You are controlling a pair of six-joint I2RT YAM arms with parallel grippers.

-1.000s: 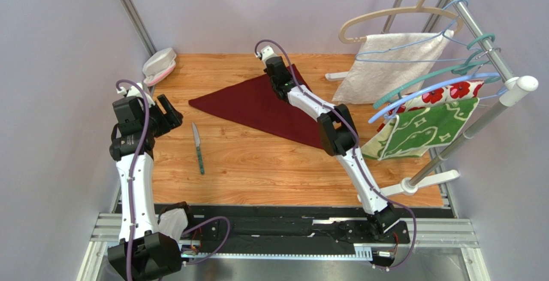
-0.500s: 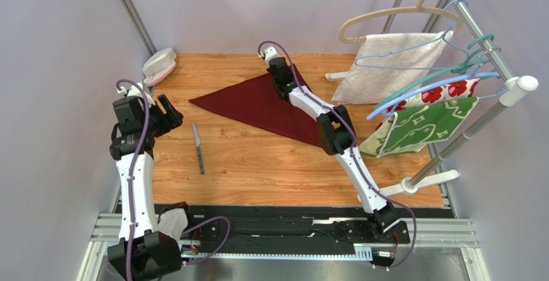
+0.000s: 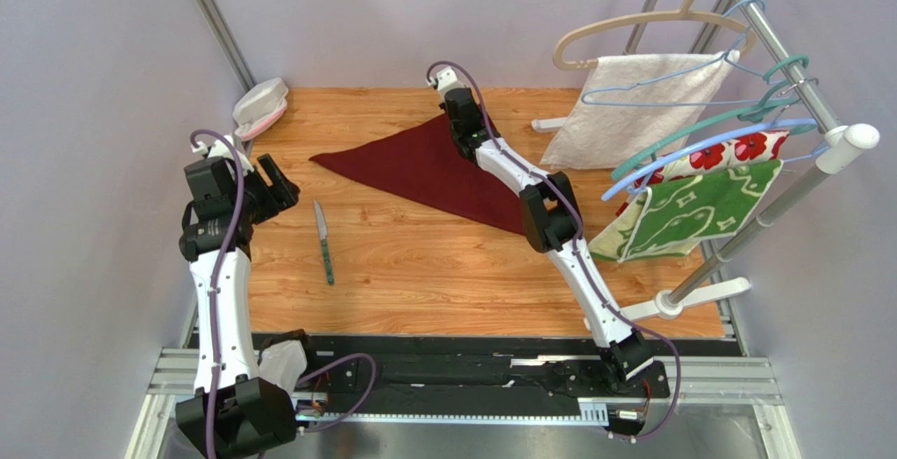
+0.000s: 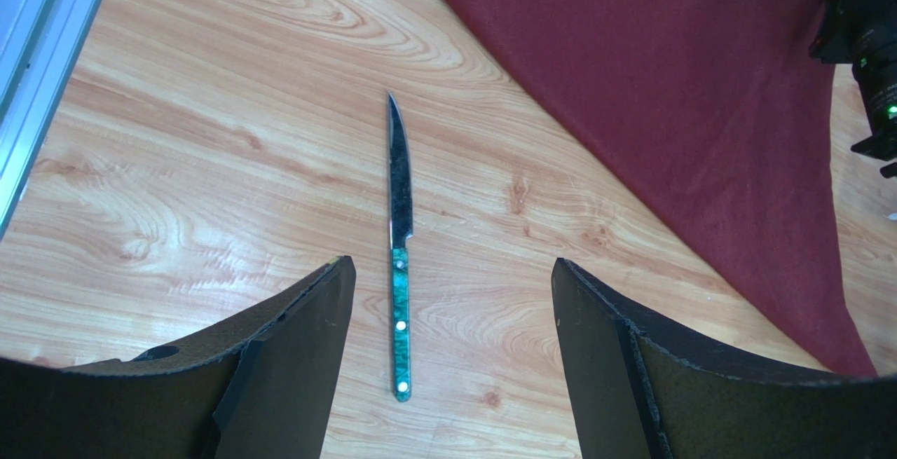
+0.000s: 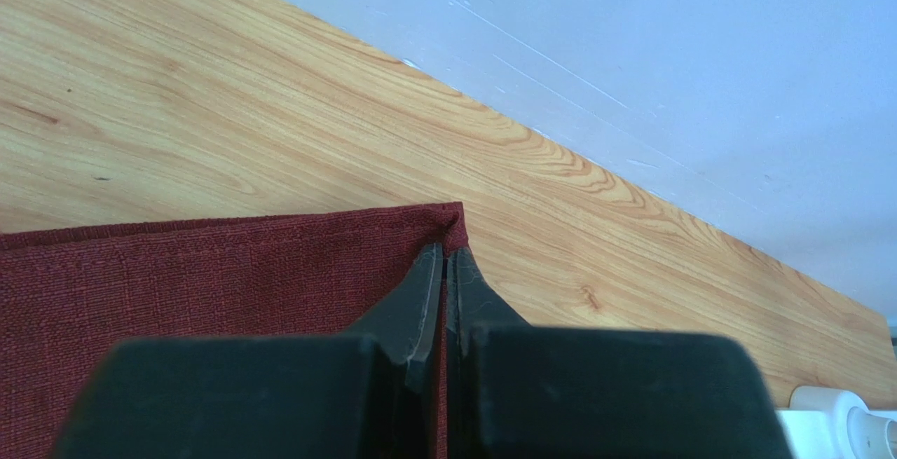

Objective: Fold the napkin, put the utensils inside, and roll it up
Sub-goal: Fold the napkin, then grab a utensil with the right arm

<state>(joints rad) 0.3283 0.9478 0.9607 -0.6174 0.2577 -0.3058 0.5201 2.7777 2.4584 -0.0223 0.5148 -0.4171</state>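
The dark red napkin (image 3: pixel 421 170) lies as a flat triangle across the far half of the wooden table. My right gripper (image 3: pixel 460 114) is shut on its far corner, and the pinched corner shows just past the fingertips (image 5: pixel 426 270) in the right wrist view, with the napkin (image 5: pixel 211 280) spreading left. Of the utensils, one knife (image 3: pixel 324 244) with a silvery blade and teal-green handle lies on bare wood left of the napkin. My left gripper (image 3: pixel 276 180) hovers open at the left edge; the knife (image 4: pixel 398 238) lies below and between its fingers, untouched, with the napkin (image 4: pixel 716 112) beyond.
A pink and white object (image 3: pixel 260 107) sits at the back left corner. A drying rack (image 3: pixel 737 238) stands at the right with hangers, a white towel (image 3: pixel 637 107) and red-and-green floral cloths (image 3: pixel 695 201). Its white base (image 3: pixel 695 296) rests on the table's right edge.
My right gripper has moved a little farther toward the back wall, carrying the napkin's corner and dragging the cloth slightly with it. The left arm and the knife have not moved.
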